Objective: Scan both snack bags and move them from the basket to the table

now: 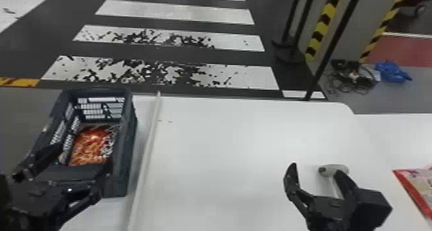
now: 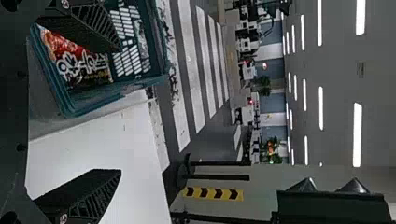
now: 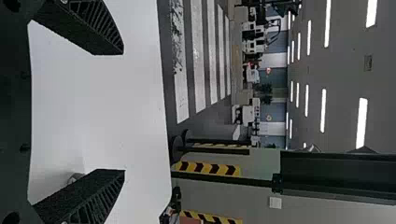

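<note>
Left gripper: poised at the near end of a dark blue-gray basket, its two black fingers spread wide apart; whether they touch the basket's walls cannot be told.

Right gripper: over the white table, well apart from its counterpart, fingers likewise spread, with part of a handheld scanner showing between them.

Snack bag in basket: red and orange with white lettering on black, lying inside the basket just beyond the left gripper's fingers; in the left wrist view, one finger passes in front of part of it.

Red-edged bag: on the white surface to the right of the right gripper, partly cut off by the head view's edge.

Scanner: gray and white, lying on the table at the right gripper, its head just beyond the right-hand finger and its handle partly hidden by that finger.

White ridge: running front to back on the right side of the left gripper, just beside the basket, between the two grippers.

Floor beyond: striped crossing ahead of both grippers, with black posts and a blue bundle past the right one.
</note>
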Controlling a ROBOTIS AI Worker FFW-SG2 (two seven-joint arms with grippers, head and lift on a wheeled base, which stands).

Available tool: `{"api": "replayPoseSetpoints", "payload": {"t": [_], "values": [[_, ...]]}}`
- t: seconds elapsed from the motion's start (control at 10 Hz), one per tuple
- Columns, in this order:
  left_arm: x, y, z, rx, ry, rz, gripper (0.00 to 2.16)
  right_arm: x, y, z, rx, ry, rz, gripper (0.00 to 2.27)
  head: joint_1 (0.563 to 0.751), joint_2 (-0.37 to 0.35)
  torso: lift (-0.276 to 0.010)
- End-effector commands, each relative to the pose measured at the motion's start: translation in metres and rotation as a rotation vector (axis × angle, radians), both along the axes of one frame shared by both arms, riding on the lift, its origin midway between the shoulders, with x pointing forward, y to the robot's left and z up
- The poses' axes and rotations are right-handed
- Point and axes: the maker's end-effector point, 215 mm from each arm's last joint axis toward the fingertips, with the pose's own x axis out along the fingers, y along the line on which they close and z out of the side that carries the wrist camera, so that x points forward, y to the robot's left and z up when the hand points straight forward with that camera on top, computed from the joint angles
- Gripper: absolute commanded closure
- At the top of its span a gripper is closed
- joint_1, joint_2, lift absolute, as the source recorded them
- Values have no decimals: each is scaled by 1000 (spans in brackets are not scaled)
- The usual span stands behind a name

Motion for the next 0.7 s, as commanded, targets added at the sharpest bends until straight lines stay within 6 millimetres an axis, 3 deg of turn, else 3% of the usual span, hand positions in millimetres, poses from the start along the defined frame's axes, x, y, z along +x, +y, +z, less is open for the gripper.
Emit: {"api": "replayPoseSetpoints", "payload": {"t": [0.0, 0.2, 0.4, 0.6], "values": [[17, 27, 8, -24, 1, 54, 76, -2, 0, -1, -2, 1, 1, 9, 695, -52, -98], [43, 52, -5, -48, 82, 120, 80, -3, -2, -1, -13, 2, 8, 9, 695, 6, -98], [58, 69, -7, -73, 116, 181, 83, 2, 1, 3, -26, -3, 27, 9, 695, 32, -98], [76, 81, -25, -77, 181, 215, 87, 3, -1, 3, -39, -1, 40, 9, 695, 58, -98]]}}
